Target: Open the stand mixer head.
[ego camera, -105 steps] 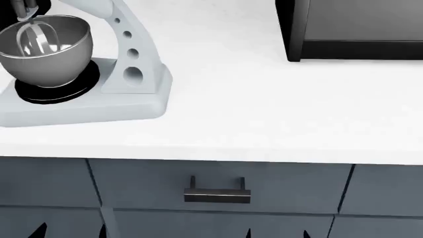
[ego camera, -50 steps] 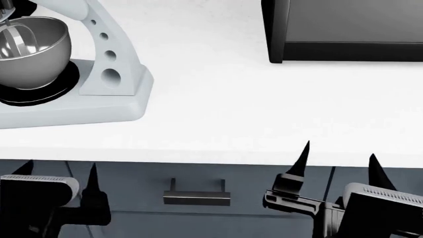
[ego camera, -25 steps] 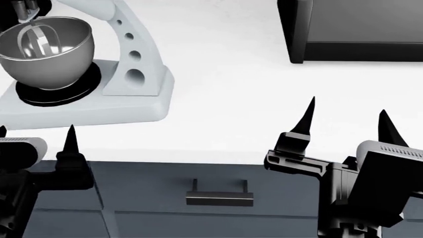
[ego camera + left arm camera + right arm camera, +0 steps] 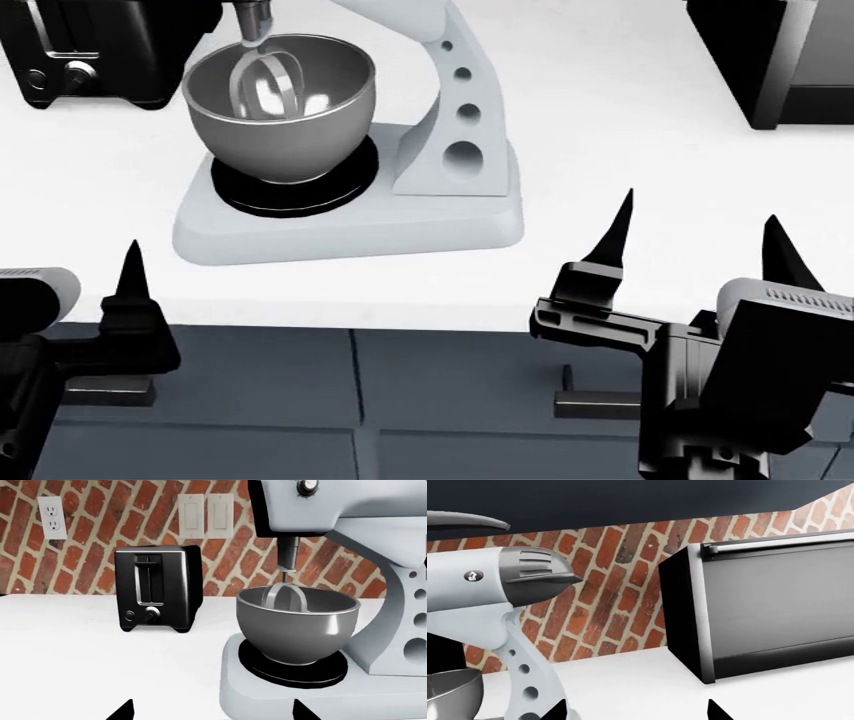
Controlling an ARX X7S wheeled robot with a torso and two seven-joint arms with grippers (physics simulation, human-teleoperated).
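From the left wrist we see the mixer head (image 4: 347, 505) at about one o'clock, high over the bowl (image 4: 297, 625), with the beater (image 4: 285, 592) hanging down into the bowl and a small knob (image 4: 307, 485) on the head's front face. The toaster (image 4: 157, 587) stands well apart at ten o'clock, against the brick wall. Only two dark fingertips (image 4: 120, 711) of the left gripper show, set wide apart with nothing between them. From the head camera, the mixer sits at eleven o'clock on the counter (image 4: 627, 120), its neck (image 4: 454, 110) rising toward twelve, and the head itself is mostly cut off by the frame. The left gripper (image 4: 67, 290) hangs at eight o'clock and the right gripper (image 4: 694, 240) at four, both short of the counter edge and touching nothing. The right gripper's fingers are spread wide and empty. Here we see only one finger of the left. From the right wrist, the head (image 4: 487, 587) lies at ten o'clock, its long axis running level across the picture, its grey rear cap (image 4: 537, 572) toward the black oven (image 4: 760, 610). The right fingertips (image 4: 715, 711) stand apart and empty. We judge the head's front end is what must lift, and the left arm faces that end more squarely, so it looks the nearer for the push.
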